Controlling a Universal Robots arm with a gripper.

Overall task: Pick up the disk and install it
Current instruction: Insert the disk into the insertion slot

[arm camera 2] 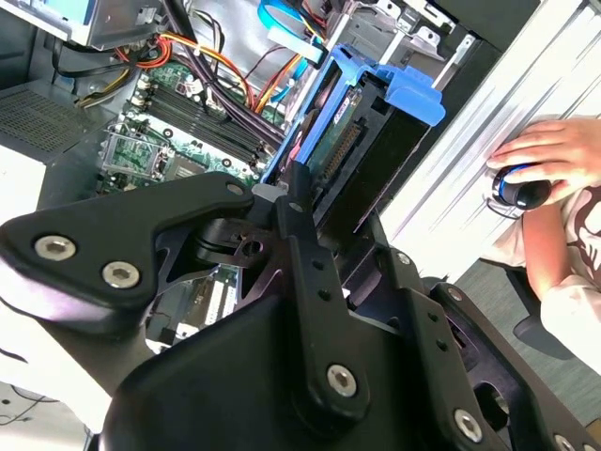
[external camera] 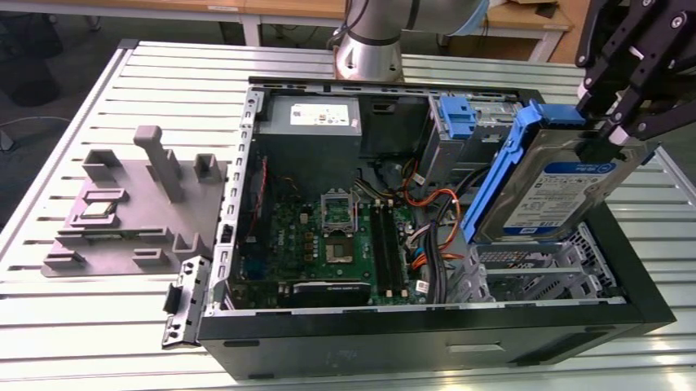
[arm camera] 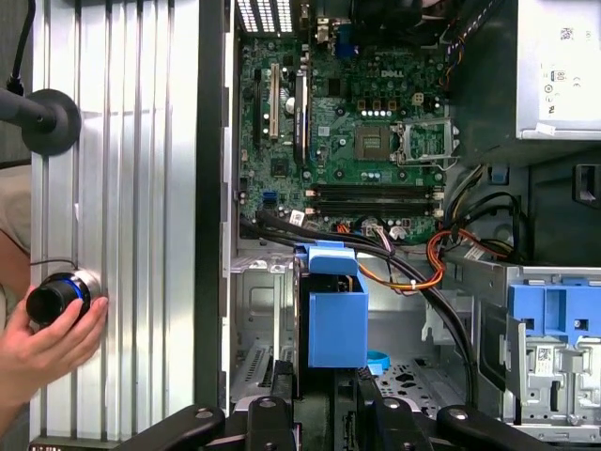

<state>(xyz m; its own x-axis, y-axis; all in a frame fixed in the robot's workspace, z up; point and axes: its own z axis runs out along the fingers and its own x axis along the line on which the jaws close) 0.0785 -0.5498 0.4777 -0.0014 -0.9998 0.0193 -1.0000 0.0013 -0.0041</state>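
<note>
Exterior view has the gripper (external camera: 607, 137) at its right, with the jaws clenched on the upper end of the disk (external camera: 560, 191). The disk hangs tilted in the air, its labelled face toward the camera and its blue carrier along one long edge. It is above the metal drive cage (external camera: 533, 269) inside the open computer case (external camera: 435, 334). Whether its lower end touches the cage is not possible to tell.

Inside the case are the motherboard (external camera: 326, 236), the grey power supply (external camera: 310, 118) and 1 bare blue bracket (external camera: 457, 118). At the exterior view's left, a grey fixture (external camera: 130, 204) stands on the slatted table (external camera: 87, 326), apart from the case.

In the first wrist view the carrier's blue end stands over the cage, near the orange cables (arm camera: 423, 272). There a person's hand (arm camera: 47, 343) rests on a round knob (arm camera: 58, 299) on the table, beside the case.
</note>
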